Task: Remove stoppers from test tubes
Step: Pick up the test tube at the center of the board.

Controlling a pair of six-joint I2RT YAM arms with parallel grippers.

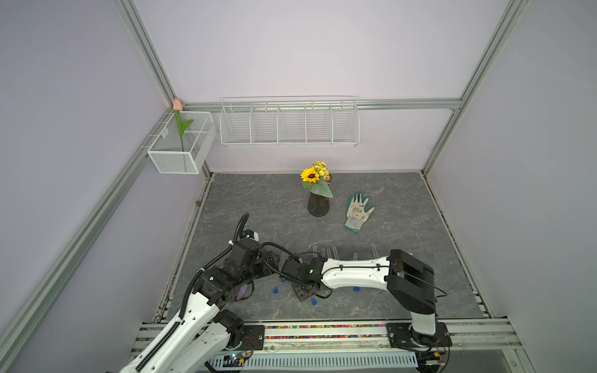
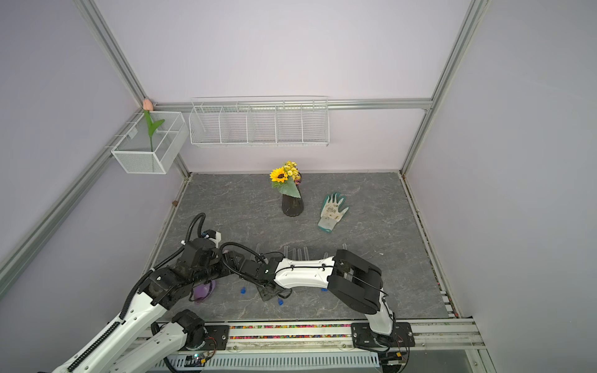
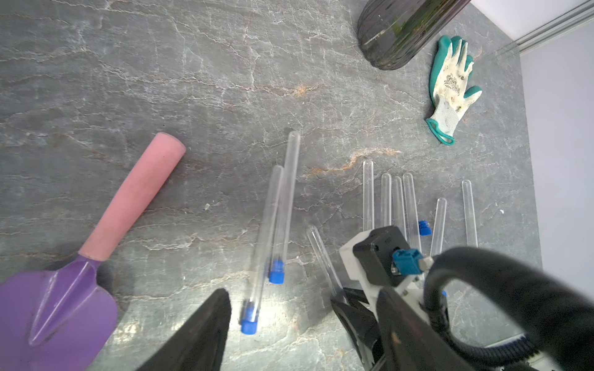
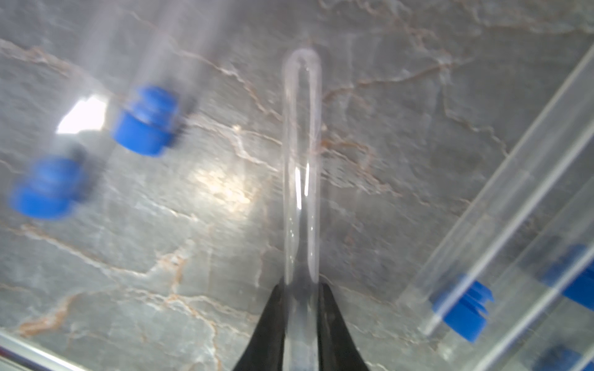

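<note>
My right gripper [image 4: 301, 289] is shut on a clear test tube [image 4: 302, 160], whose rounded end points away from the fingers. The same test tube [image 3: 321, 257] runs into those fingers in the left wrist view. My left gripper [image 3: 303, 298] stands open over the table, with nothing between its fingers. Just beside it lie two test tubes [image 3: 286, 199], each with a blue stopper [image 3: 276, 271] in its end. Several more test tubes [image 3: 385, 199] lie in a row beyond, and a loose stopper [image 3: 425, 228] lies among them. In a top view, another stopper [image 1: 356, 289] lies under the right arm.
A purple scoop with a pink handle [image 3: 128, 199] lies to the left of the tubes. A dark vase of flowers [image 1: 318, 203] and a green-and-white glove [image 1: 358, 211] sit further back. White wire baskets [image 1: 289, 124] hang on the back wall.
</note>
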